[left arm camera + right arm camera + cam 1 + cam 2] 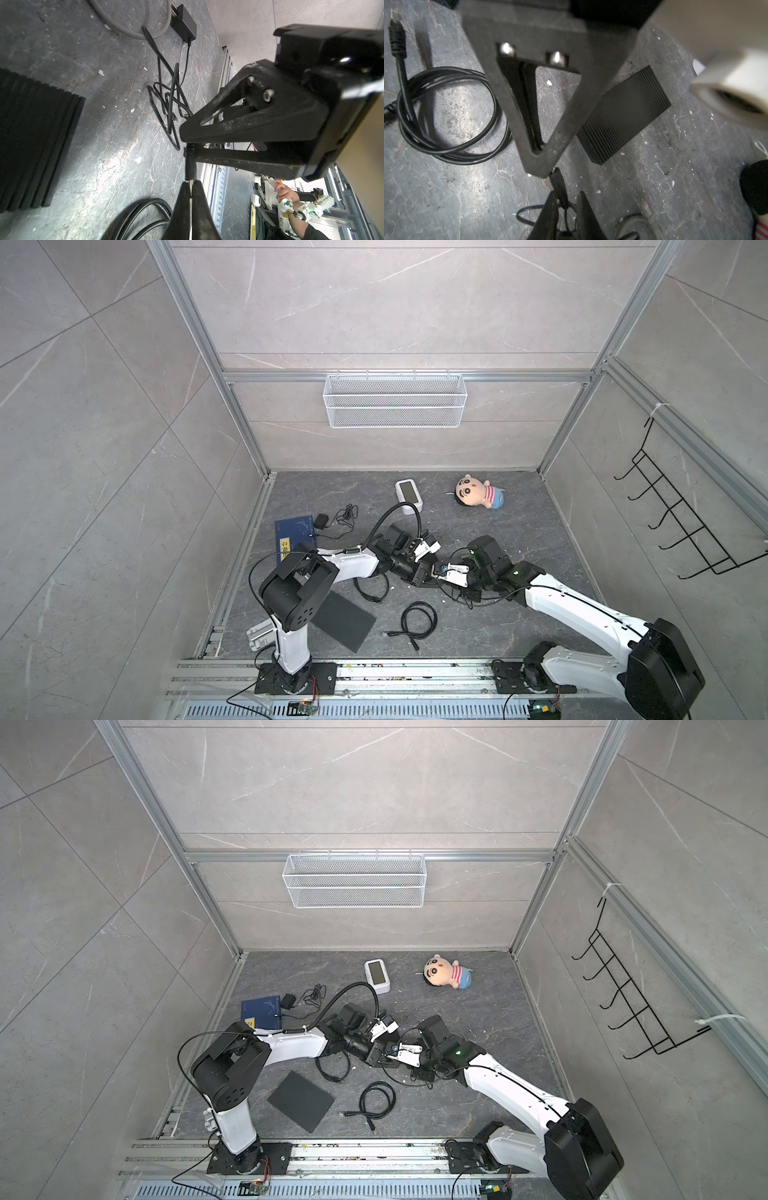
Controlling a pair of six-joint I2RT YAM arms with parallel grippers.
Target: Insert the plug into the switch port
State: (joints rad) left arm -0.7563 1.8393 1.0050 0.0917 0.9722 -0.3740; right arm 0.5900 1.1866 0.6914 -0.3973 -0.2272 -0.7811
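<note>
L claw (185, 143) pinches plug's metal tip. R claw (191, 184) clenched on plug rear. Blue switch (293, 531) lies well apart.

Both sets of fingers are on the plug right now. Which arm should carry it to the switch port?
Right. The right fingers grip the plug by its black body, though the blue switch lies on the other arm's side. The left fingers pinch only the metal tip, likely blocking insertion.
</note>
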